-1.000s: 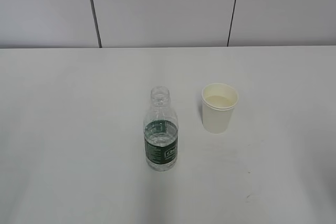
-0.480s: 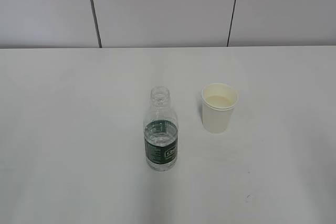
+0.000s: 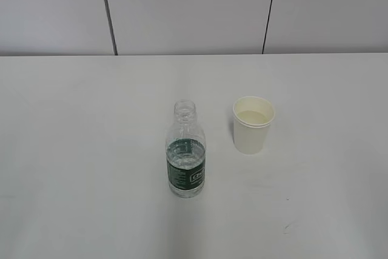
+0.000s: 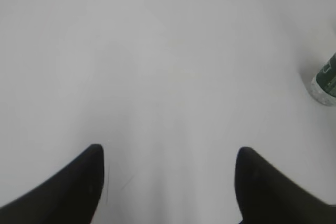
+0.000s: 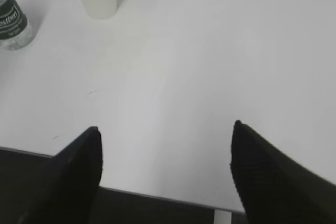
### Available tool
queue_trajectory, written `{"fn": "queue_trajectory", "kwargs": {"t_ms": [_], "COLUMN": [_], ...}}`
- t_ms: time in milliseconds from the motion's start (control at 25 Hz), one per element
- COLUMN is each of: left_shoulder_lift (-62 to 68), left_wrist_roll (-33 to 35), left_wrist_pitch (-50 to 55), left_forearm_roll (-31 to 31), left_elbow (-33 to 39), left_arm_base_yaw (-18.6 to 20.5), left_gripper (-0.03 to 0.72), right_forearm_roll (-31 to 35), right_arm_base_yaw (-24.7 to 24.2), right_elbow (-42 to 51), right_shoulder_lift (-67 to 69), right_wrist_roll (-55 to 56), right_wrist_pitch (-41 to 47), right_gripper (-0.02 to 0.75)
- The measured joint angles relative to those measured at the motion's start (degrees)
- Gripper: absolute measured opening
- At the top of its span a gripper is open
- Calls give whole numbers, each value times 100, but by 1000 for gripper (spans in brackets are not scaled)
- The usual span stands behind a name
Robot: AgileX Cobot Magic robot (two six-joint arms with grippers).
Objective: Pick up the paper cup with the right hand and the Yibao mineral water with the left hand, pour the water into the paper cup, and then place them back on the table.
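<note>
On the table [image 3: 73,150]: one paper cup [image 3: 253,125], one Yibao mineral water [image 3: 185,153].

Behind the far edge of the work surface stands a pale grey panelled wall [image 3: 188,10], running the full width of the exterior view. Two thin dark vertical seams divide it into three panels: a left seam [image 3: 108,11] leaning slightly, and a right seam [image 3: 270,10]. In the right wrist view a dark floor strip [image 5: 157,208] shows below the near edge.
</note>
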Motion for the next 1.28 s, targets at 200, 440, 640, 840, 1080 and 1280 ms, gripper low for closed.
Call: {"fn": "queue_trajectory", "kwargs": {"t_ms": [200, 440, 640, 840, 1080, 1280], "left_shoulder_lift": [-248, -368, -369, -369, -369, -369], "left_wrist_roll": [0, 0, 0, 0, 0, 0], "left_wrist_pitch": [0, 15, 15, 15, 15, 15], "left_forearm_roll": [0, -10, -10, -10, -10, -10], "left_elbow": [0, 0, 0, 0, 0, 0], "left_arm_base_yaw": [0, 0, 0, 0, 0, 0], "left_gripper": [480, 469, 469, 469, 468, 468], "right_forearm_roll": [0, 0, 0, 0, 0, 0], "right_arm_base_yaw": [0, 0, 0, 0, 0, 0], "right_elbow": [0, 0, 0, 0, 0, 0], "right_shoulder_lift": [-573, -597, -597, -597, -597, -597], "right_wrist_roll": [0, 0, 0, 0, 0, 0], "right_wrist_pitch": [36, 45, 45, 45, 45, 45], "right_gripper": [593, 593, 593, 593, 593, 593]}}
